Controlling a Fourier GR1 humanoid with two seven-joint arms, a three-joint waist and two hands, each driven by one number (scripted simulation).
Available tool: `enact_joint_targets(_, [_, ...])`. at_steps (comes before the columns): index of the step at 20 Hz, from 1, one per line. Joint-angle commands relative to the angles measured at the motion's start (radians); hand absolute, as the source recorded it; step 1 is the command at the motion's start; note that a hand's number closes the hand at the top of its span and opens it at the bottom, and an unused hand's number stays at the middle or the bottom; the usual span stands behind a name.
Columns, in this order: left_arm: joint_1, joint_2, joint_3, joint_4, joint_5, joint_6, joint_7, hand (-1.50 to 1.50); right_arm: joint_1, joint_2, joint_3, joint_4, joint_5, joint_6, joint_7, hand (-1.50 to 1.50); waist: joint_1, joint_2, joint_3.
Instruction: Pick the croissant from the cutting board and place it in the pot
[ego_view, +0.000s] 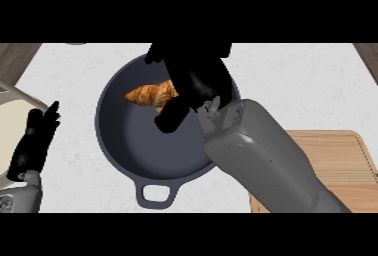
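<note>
Croissant over the pot, upper half near far rim, right hand curled round its right end. Looks light, flaky, crushable, so best held by the thick mid w/ gentle pinch. Left hand rests open at counter's left edge; cutting board at near-right corner

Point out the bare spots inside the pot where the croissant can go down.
The pot floor is bare from the middle down toward its loop handle and along the left wall. The upper right is crowded: the right hand holds the croissant there.
</note>
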Motion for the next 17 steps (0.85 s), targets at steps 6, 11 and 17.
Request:
enact_joint_targets(6, [-0.025, 0.030, 0.029, 0.040, 0.013, -0.023, -0.015, 0.00, 0.059, 0.010, 0.026, 0.115, -0.179, -0.392, -0.166, -1.50, 0.004, 0.003, 0.001])
enact_joint_targets(11, [-0.002, 0.018, 0.039, 0.045, 0.021, -0.015, -0.047, 0.00, 0.113, 0.010, -0.053, 0.053, -0.215, -0.557, -0.233, -1.50, -0.010, -0.001, 0.001])
enact_joint_targets(17, [0.036, -0.007, 0.004, -0.050, -0.008, 0.000, 0.021, 0.00, 0.156, -0.057, -0.196, -0.007, -0.245, -0.564, -0.262, -1.50, -0.018, -0.006, 0.001])
